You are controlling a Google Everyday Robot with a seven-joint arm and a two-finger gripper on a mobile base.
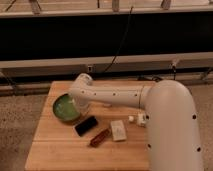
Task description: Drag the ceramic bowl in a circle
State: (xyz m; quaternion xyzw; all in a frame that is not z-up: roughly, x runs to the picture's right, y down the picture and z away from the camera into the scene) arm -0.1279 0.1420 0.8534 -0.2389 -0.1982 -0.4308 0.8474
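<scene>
One ceramic bowl (pixel 65 107) sits near our bench's (pixel 55 150) left edge; our gripper (pixel 80 106), fingers closed, meets its right rim. No writing reads.

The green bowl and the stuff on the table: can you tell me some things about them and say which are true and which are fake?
1. The ceramic bowl sits near the left edge of the wooden table. True.
2. The hand is at the bowl's right rim. True.
3. The black phone-like slab lies inside the bowl. False: it lies on the table, right of and below the bowl.
4. The bowl is red. False: it is green.
5. The white arm reaches across the table from the right. True.
</scene>
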